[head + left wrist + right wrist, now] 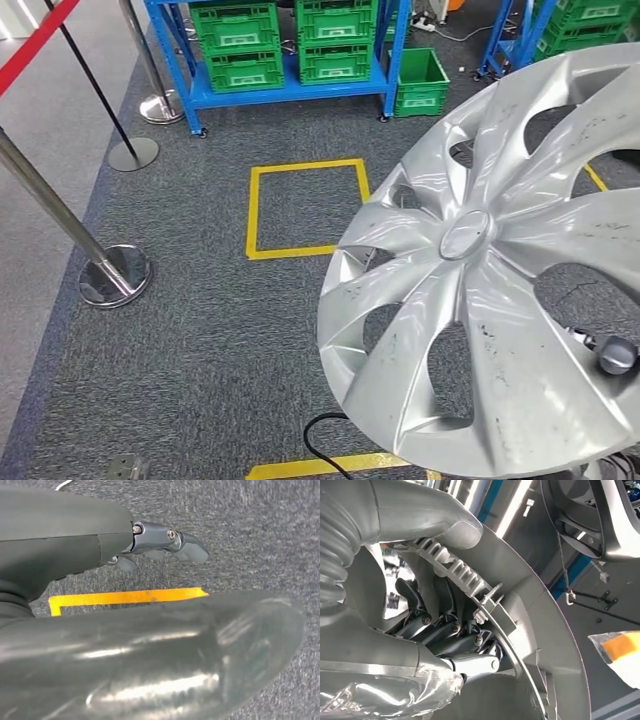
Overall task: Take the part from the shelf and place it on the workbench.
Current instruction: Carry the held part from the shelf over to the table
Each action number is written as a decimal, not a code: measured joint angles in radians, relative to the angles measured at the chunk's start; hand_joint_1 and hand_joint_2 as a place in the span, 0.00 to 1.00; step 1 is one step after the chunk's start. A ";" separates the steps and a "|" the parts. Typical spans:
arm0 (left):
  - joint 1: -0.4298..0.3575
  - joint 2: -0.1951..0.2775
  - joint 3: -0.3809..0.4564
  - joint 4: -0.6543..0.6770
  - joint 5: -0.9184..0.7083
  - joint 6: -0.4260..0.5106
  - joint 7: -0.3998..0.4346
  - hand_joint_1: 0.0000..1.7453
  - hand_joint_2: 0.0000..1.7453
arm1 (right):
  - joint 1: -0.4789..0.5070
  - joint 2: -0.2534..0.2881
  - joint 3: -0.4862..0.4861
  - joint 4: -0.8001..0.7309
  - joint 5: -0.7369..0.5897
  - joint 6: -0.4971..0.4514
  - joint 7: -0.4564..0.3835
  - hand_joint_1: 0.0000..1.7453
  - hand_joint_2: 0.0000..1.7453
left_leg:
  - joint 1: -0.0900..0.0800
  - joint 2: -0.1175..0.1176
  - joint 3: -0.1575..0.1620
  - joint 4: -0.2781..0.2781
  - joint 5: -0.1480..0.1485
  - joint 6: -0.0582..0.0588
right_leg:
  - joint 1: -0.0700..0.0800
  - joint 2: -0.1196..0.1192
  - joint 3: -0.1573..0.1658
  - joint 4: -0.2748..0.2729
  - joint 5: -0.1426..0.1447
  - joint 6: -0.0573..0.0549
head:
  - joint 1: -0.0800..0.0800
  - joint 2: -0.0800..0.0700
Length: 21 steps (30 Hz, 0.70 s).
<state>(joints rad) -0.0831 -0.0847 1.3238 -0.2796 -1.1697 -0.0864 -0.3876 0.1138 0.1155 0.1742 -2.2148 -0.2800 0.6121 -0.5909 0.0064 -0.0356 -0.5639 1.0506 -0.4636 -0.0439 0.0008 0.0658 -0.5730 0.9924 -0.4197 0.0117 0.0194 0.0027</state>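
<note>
Since the carry turns on one grip, these lines start from it:

Part: the silver wheel cover is off the shelf and up in the air, tilted, its spoked face turned toward the robot's head and filling the right side of the head view.

Right hand: the right hand has the cover by its rim; in the right wrist view the thumb lies over the ribbed edge and the dark fingers are curled in behind it, against the back of the cover. A fingertip pokes through one of the openings near the lower right of the cover.

Left hand: the left hand hangs over the grey carpet with nothing in it, its fingers reaching out fairly straight, well apart from the cover.

Which way it lies: the cover sits wholly on the right arm's side, so that hand alone carries it. Being round, it has no long axis; what matters is its flat face, which stands steeply and not level.

Shelf: the blue shelf with green crates stands beyond, across the carpet, with a yellow taped square between it and the robot.

Workbench: I cannot see it from these views.

Next move, as I judge it: carry on to the bench, then bring the face level before letting go, since a one-sided rim hold could let the cover swing or slip.
</note>
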 joint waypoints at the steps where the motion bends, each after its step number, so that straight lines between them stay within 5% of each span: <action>1: 0.000 0.000 0.000 0.000 0.000 0.000 0.000 0.00 0.00 | -0.004 0.000 -0.002 0.000 -0.001 0.000 0.000 1.00 1.00 | 0.001 -0.014 0.032 -0.051 0.009 0.003 | 0.001 0.008 -0.004 0.002 0.005 0.004 | 0.000 0.000; 4: -0.002 0.000 0.000 0.000 0.000 0.000 0.000 0.00 0.00 | -0.011 0.001 -0.009 -0.002 -0.001 0.000 0.001 1.00 1.00 | 0.001 -0.010 0.049 -0.088 0.011 0.018 | 0.001 0.030 -0.017 0.005 0.016 0.020 | 0.000 0.000; 6: -0.003 -0.002 0.000 0.000 0.000 0.000 0.000 0.00 0.00 | -0.015 0.001 -0.014 -0.002 -0.001 0.001 0.003 1.00 1.00 | 0.002 0.011 0.045 -0.090 0.016 0.033 | 0.001 0.010 -0.036 0.035 -0.004 0.029 | 0.005 0.000; 9: -0.001 -0.001 0.000 0.000 0.000 0.001 0.000 0.00 0.00 | -0.024 0.001 -0.021 -0.002 0.000 0.001 0.006 1.00 1.00 | 0.002 0.045 0.037 -0.090 0.022 0.046 | -0.001 -0.048 -0.119 0.220 -0.104 0.043 | 0.014 0.000; 11: 0.001 0.000 0.000 0.000 0.000 0.002 0.000 0.00 0.00 | -0.026 0.001 -0.027 -0.002 0.009 0.000 0.009 1.00 1.00 | 0.001 0.069 0.033 -0.089 0.024 0.046 | -0.003 -0.058 -0.151 0.309 -0.133 0.048 | 0.014 0.000; 12: 0.001 0.000 0.000 0.000 0.000 0.002 0.000 0.00 0.00 | -0.026 0.001 -0.029 -0.002 0.018 -0.003 0.010 1.00 1.00 | 0.001 0.080 0.032 -0.088 0.025 0.045 | -0.003 -0.061 -0.140 0.298 -0.120 0.048 | 0.014 0.000; 16: 0.000 -0.003 0.000 0.000 0.004 0.002 0.000 0.00 0.00 | -0.027 0.002 -0.040 -0.003 0.074 -0.030 0.000 1.00 1.00 | -0.005 0.118 0.034 -0.080 0.021 0.032 | 0.000 -0.122 0.001 0.049 -0.026 0.039 | 0.014 0.000; 17: 0.000 -0.003 0.000 0.000 0.005 0.002 0.000 0.00 0.00 | -0.026 0.002 -0.043 -0.003 0.085 -0.036 -0.005 1.00 1.00 | -0.009 0.125 0.033 -0.078 0.021 0.027 | 0.002 -0.130 0.011 0.025 -0.022 0.032 | 0.014 0.000; 19: 0.000 -0.003 0.000 0.000 0.006 0.002 0.000 0.00 0.00 | -0.024 0.003 -0.053 -0.004 0.102 -0.047 -0.015 1.00 1.00 | -0.010 0.143 0.031 -0.077 0.024 0.017 | 0.005 -0.109 0.002 0.024 -0.019 0.015 | 0.014 0.000; 21: -0.002 -0.004 0.000 0.000 0.007 0.002 0.000 0.00 0.00 | -0.022 0.003 -0.060 -0.007 0.119 -0.056 -0.023 1.00 1.00 | -0.008 0.128 0.023 -0.059 0.005 0.005 | 0.002 -0.086 -0.005 0.023 -0.012 0.002 | 0.013 0.000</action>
<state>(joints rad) -0.0855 -0.0887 1.3235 -0.2796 -1.1629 -0.0848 -0.3876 0.0915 0.1185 0.1140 -2.2218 -0.1609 0.5565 -0.6137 -0.0013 0.0925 -0.5408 0.9912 -0.4588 -0.0385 0.0025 -0.0204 -0.5778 1.0158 -0.4321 0.0136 0.0328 0.0027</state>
